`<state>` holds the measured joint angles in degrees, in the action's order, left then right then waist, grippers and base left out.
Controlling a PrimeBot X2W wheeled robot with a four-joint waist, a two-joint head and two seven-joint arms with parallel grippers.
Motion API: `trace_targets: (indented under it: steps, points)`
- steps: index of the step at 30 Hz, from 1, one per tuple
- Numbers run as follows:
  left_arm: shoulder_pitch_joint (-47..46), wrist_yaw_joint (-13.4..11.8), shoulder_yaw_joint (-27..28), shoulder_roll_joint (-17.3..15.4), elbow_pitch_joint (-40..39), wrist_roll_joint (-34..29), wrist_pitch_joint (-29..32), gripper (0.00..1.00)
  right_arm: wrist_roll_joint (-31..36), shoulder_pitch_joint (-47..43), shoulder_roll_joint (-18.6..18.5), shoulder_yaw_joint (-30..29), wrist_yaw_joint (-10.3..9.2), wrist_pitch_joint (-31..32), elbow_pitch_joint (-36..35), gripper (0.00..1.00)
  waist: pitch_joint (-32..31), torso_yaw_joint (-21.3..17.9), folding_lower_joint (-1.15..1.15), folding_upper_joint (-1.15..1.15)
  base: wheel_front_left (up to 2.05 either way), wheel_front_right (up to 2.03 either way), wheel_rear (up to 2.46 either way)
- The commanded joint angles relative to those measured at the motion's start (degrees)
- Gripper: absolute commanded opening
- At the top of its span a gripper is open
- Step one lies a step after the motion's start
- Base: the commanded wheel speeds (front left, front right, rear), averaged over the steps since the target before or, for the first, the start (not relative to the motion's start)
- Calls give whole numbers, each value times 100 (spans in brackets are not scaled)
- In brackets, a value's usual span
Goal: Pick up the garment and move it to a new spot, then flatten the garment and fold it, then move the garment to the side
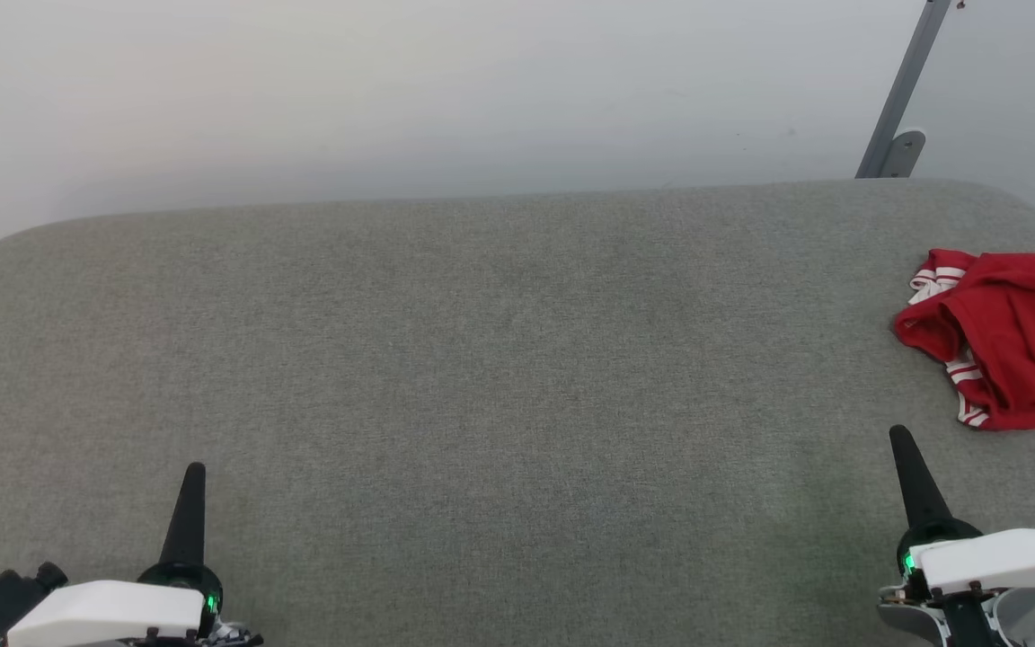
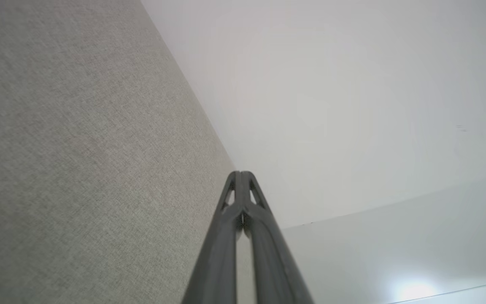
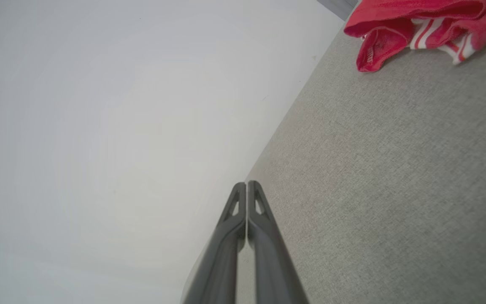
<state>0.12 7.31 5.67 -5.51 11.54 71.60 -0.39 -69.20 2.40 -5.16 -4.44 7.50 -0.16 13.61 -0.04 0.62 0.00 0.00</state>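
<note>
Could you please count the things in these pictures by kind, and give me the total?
surface: 1, grey fabric
shirt: 1, red with white stripes, crumpled on the surface at the right
tools: 2, left tool and right tool, both shut and empty
post: 1, grey metal, behind the surface
Total: 5

A bare test room or lab, it seems: grey fabric-covered worktop (image 1: 482, 359) with rounded far corners, plain pale surround (image 1: 392, 90) beyond, grey metal strut (image 1: 906, 85) at the far right.
</note>
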Motion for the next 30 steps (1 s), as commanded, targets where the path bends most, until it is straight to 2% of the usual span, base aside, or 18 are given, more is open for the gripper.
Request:
trace_targets:
  steps: [1,30]
  points:
    - [-173,18,30,-5,-24,148,54,0,-160,128,18,-37,-1,52,-23,0,0,-2,0,0,0,0,0]
    - [-470,25,62,142,137,1286,432,0,-1410,295,144,-141,-1,419,18,0,12,-33,0,0,0,0,0]
